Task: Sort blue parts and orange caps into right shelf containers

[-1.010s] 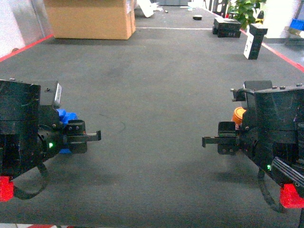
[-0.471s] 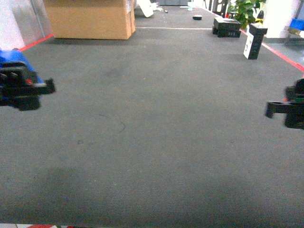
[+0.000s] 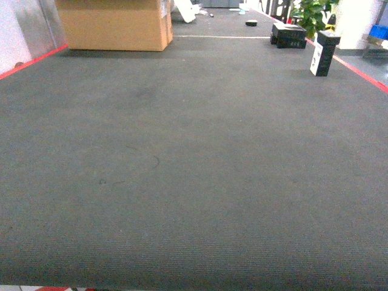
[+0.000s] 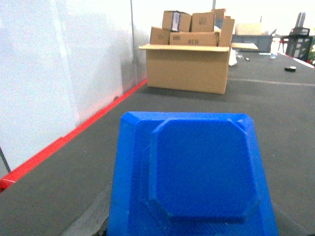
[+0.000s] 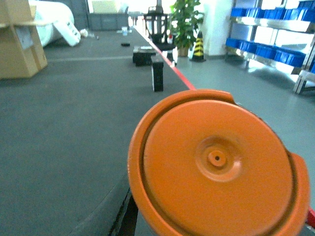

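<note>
Beyond the grey mat (image 3: 194, 182), blue shelf crates (image 5: 266, 49) stand far right of our orange cap (image 5: 216, 167), farther than the blue part (image 4: 197, 172) (each fills its wrist view; fingers unseen, grip unconfirmed)

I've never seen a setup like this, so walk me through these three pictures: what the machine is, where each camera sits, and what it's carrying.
This is a wheeled robot with two arms. The head camera looks forward over a dark grey carpet; neither arm shows there. A cardboard box and black cases sit far off. The other two pictures come from cameras on the wrists. The left one is filled by a blue part, the right one by a round orange cap. Each appears carried, though the grippers themselves are hidden. Blue crates line a shelf at the right.
</note>
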